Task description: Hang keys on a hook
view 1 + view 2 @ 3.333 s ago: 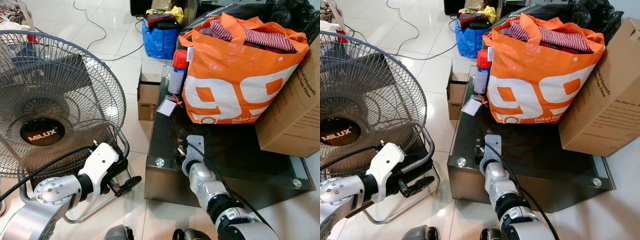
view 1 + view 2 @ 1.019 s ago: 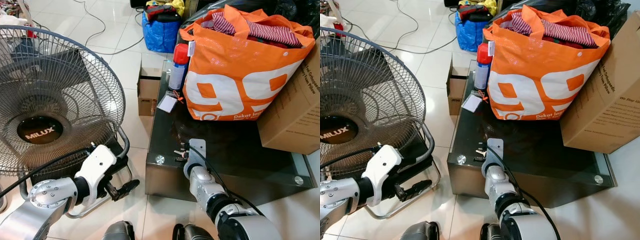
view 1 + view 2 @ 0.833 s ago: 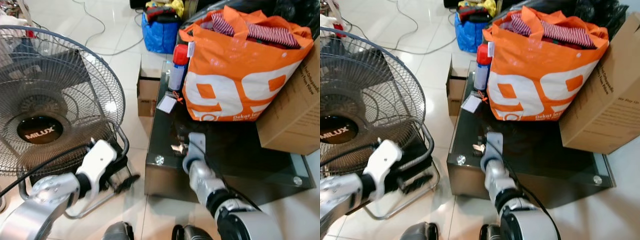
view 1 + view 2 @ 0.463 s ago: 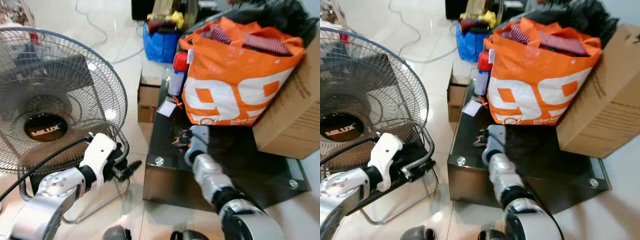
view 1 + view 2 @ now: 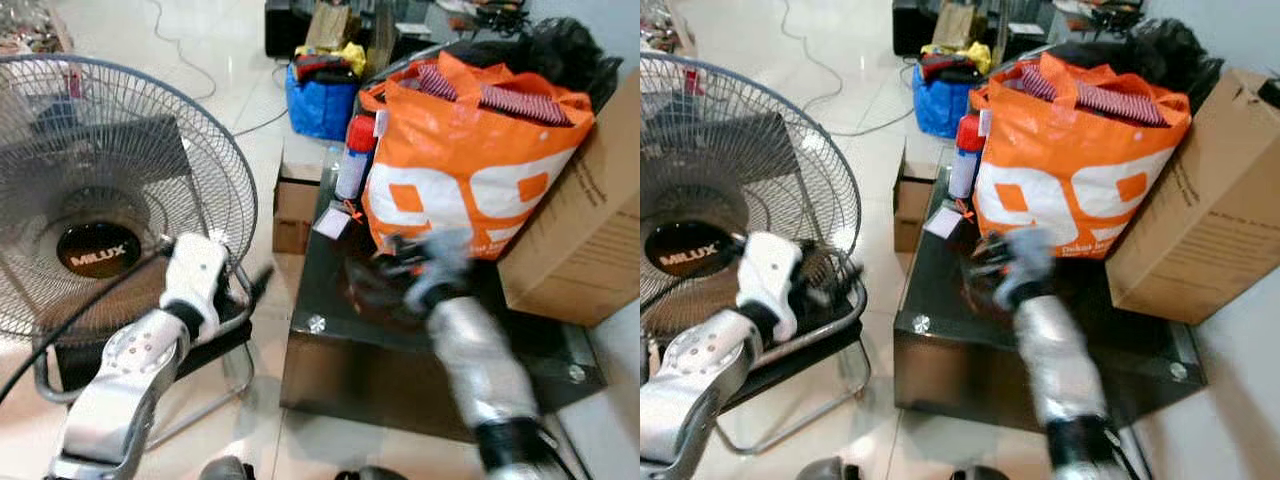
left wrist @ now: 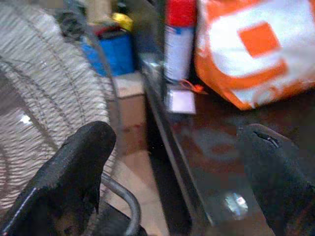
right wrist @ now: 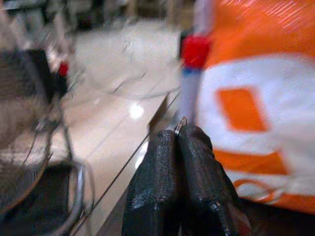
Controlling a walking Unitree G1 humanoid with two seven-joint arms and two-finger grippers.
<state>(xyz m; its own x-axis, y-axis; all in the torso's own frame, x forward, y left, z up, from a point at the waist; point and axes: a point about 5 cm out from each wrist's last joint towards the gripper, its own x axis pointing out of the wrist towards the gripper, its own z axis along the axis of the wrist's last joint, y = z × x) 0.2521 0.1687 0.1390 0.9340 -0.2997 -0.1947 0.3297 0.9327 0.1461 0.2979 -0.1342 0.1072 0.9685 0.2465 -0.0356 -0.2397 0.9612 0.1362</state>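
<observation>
My right gripper (image 7: 178, 133) is shut, and a thin metal key ring (image 7: 182, 121) pokes out between its fingertips; the rest of the keys is hidden. In the eye views this arm is blurred as it hangs above the dark glass table (image 5: 540, 330), with the right gripper (image 5: 378, 274) close to the orange bag (image 5: 470, 170). My left gripper (image 6: 172, 147) is open with nothing between its fingers. It is held up in front of the fan, at the table's left edge (image 5: 840, 278).
A large MILUX floor fan (image 5: 100, 200) stands at the left. On the table are the orange bag of clothes, a red-capped spray can (image 5: 355, 150), a white tag (image 5: 332, 222) and a big cardboard box (image 5: 590, 230). A small box (image 5: 295, 195) and blue bag (image 5: 320, 95) sit on the floor.
The right gripper has lifted off the table's front edge with the keys and moved toward the orange bag. The left arm has risen. The camera has tilted up.
</observation>
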